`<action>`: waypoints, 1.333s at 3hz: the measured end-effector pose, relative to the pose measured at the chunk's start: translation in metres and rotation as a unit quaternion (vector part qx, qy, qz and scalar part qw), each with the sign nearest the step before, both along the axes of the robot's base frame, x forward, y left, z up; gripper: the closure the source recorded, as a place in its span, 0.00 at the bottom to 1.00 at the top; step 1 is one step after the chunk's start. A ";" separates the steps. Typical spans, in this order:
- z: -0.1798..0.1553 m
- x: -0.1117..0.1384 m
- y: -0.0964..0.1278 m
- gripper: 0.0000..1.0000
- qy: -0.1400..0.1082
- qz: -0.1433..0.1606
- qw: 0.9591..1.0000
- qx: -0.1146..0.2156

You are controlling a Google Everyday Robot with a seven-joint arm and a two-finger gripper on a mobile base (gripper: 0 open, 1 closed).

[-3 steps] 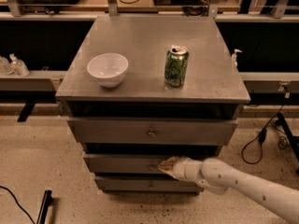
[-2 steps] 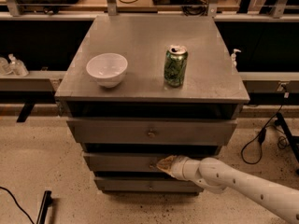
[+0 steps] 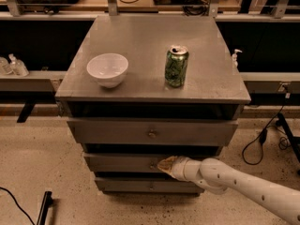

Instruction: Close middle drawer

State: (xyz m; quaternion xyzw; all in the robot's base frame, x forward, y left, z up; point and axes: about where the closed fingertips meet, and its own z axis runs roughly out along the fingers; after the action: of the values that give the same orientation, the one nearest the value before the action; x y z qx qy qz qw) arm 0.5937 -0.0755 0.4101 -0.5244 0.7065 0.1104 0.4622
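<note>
The middle drawer [image 3: 119, 162] had the gripper [image 3: 162, 164] at its front, beside the knob [image 3: 152, 165]. I saw its fingers drawn together.

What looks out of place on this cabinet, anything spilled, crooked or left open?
Nothing is spilled or tipped: the bowl and the can stand upright on the cabinet top. The odd bit is the middle drawer, with a dark gap above it, seemingly not fully shut. The gripper is at its front.

Tool [image 3: 164, 165] at centre of middle drawer [image 3: 119, 162] front
</note>
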 end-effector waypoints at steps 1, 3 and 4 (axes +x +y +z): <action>0.000 0.000 0.000 1.00 0.000 0.000 1.000 0.000; 0.000 0.000 0.000 0.82 0.000 0.000 1.000 0.000; 0.000 0.000 0.000 0.82 0.000 0.000 1.000 0.000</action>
State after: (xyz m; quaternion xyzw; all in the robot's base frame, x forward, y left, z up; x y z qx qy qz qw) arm 0.5937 -0.0755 0.4101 -0.5244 0.7065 0.1105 0.4622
